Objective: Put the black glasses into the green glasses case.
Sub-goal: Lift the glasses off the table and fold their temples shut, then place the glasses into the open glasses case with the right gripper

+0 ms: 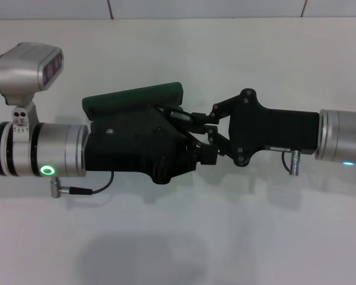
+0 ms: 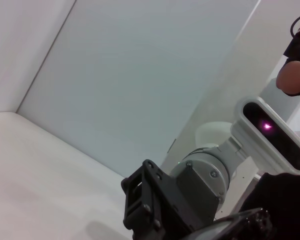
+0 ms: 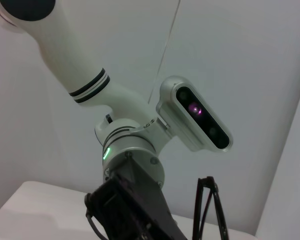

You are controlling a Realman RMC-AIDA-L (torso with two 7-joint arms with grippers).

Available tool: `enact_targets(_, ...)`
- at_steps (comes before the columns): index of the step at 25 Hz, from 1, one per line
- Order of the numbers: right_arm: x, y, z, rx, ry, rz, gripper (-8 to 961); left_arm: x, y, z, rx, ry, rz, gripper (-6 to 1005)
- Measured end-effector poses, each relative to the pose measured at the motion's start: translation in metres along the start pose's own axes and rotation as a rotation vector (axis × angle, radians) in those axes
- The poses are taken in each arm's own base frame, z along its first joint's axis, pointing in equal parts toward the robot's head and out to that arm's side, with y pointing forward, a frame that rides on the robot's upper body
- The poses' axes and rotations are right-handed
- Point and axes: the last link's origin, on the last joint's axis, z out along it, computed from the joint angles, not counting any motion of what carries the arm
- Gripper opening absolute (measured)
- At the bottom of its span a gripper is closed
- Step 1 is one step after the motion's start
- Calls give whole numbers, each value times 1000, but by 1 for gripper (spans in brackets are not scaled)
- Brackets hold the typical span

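The green glasses case (image 1: 133,98) lies on the white table, mostly hidden behind my left gripper (image 1: 190,133), which reaches in from the left just in front of it. My right gripper (image 1: 206,132) comes in from the right, its fingers drawn close together and meeting the left gripper's tip. The black glasses (image 3: 197,205) show in the right wrist view as thin black wire loops standing up close to the camera, beside the left gripper's body (image 3: 130,215). In the head view the glasses show partly, dark against the left gripper.
The white table (image 1: 178,237) stretches in front of both arms, and a pale wall edge (image 1: 178,18) runs along its back. A cable and plug (image 1: 77,190) hang under the left wrist. The right arm's wrist and camera (image 2: 270,135) show in the left wrist view.
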Motion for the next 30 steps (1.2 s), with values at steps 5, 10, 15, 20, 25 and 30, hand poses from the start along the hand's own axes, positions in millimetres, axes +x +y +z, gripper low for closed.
enact_targets(5, 0, 1, 0, 1, 0, 2, 58, 0, 0, 0, 1, 0, 0, 14)
enact_targets(10, 1, 1, -1, 4, 1, 6, 59, 0, 0, -1, 1, -1, 0, 15)
enact_targets(15, 3, -3, -2, 25, 17, 6, 59, -4, 0, -10, 19, -24, 9, 16)
enact_targets(20, 5, -16, 5, 57, 62, -20, 58, -16, 1, -34, 82, -65, 21, 17)
enact_targets(25, 2, -29, 32, 23, 129, -70, 60, -27, 4, -60, 159, -61, 48, 17)
enact_targets(30, -3, -40, 60, -3, 212, -159, 59, -37, 8, -70, 189, -55, 50, 18)
